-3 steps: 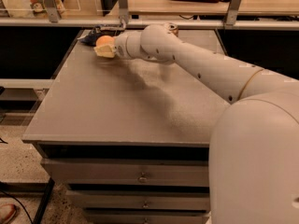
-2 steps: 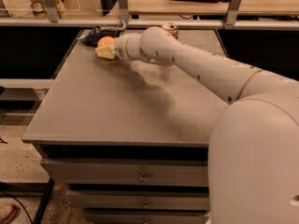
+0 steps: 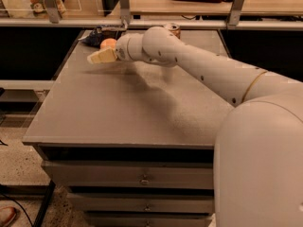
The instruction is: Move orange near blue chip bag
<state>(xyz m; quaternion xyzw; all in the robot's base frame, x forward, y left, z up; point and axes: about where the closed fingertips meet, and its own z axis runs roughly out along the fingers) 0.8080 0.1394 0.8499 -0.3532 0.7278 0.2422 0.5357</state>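
Observation:
The orange point(image 3: 108, 43) sits on the grey table near its far left corner. The blue chip bag point(image 3: 93, 35) lies low and flat just behind it and to its left, close to or touching it. My gripper point(image 3: 97, 57) hovers just in front of the orange and slightly to its left, above the table, with nothing visibly in it. The white arm reaches in from the right and hides the orange's right side.
A gold-tan drink can point(image 3: 173, 30) stands at the table's far edge, behind the arm. A metal rail and posts point(image 3: 124, 13) run along the back. The grey table point(image 3: 118, 112) has drawers under its front edge. The floor drops away to the left.
My gripper has opened its fingers, staying almost in place beside the orange. The orange now shows on its own on the table beside the blue bag.

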